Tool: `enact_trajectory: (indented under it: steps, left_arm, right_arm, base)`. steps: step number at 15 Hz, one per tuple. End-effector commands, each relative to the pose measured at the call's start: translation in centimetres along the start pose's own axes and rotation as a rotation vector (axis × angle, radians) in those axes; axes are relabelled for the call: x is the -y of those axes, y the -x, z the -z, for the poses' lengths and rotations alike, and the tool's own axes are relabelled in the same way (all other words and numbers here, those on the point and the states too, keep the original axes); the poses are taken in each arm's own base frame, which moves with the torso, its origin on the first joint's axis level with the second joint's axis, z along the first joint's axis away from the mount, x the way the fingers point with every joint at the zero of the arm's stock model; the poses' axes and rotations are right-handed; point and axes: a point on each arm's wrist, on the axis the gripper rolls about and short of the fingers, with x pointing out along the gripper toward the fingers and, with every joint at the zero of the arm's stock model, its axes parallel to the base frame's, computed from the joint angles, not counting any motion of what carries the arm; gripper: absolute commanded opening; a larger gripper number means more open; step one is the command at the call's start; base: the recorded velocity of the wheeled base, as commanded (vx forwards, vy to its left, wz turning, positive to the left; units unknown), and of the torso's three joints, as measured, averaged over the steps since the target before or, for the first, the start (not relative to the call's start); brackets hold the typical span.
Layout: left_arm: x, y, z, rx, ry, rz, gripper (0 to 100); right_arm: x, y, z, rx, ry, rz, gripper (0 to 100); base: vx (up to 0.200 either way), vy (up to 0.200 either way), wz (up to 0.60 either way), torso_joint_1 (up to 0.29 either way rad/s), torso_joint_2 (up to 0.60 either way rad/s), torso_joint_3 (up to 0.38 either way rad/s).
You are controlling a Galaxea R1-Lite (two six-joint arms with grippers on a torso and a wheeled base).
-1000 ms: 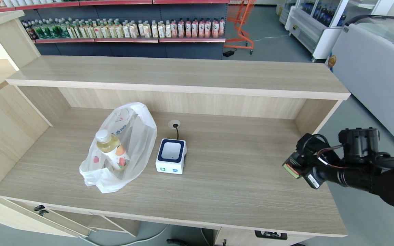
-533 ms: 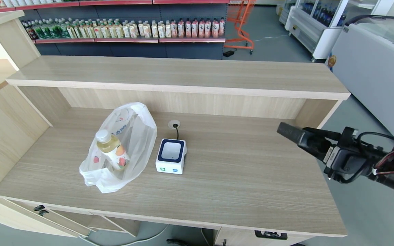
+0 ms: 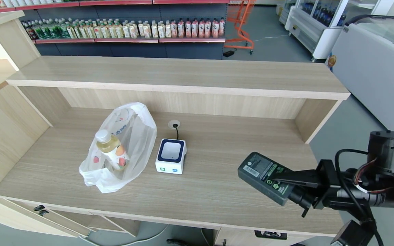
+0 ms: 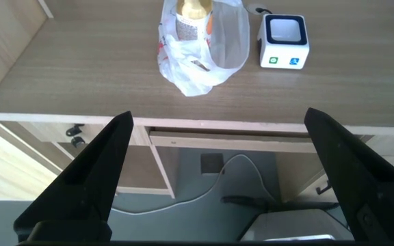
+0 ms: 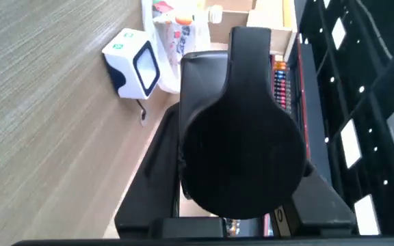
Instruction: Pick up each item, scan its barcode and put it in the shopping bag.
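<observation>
So the wooden table (image 3: 217,191) is seen across most of the head view, with the white shopping bag (image 3: 139,130) slumped left of centre and a bottle (image 3: 111,150) already stood inside it, cap up. A flat dark pack (image 3: 262,172) is held at lower right, clamped at its near end by the right claw (image 3: 289,181), labels up, long axis slanted up-left, pretty much aimed at the scanner (image 3: 171,155). That small white scanner is parked just right of the bag, window up, so the pack probably needs to be carried leftward and turned label-down. The left claw (image 4: 219,119) is spread wide, empty, hung off the table's front edge.
</observation>
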Motion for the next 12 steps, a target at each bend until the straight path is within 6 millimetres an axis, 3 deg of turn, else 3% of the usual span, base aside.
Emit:
enact_trajectory:
  steps: [1,6,12]
  left_arm:
    - [0.0,0.0,0.0,-0.002,0.0,0.0,100]
    - [0.0,0.0,0.0,-0.002,0.0,0.0,100]
    - [0.0,0.0,0.0,0.0,0.0,0.0,100]
  right_arm:
    - [0.5,-0.8,-0.6,0.059,0.078,0.035,0]
    - [0.3,-1.6,-1.2,0.207,0.236,0.163,0]
    - [-0.4,-1.6,-1.9,0.262,0.233,0.188,0]
  base:
    - [0.0,0.0,0.0,0.0,0.0,0.0]
    - [0.0,0.0,0.0,0.0,0.0,0.0]
    - [0.0,0.0,0.0,0.0,0.0,0.0]
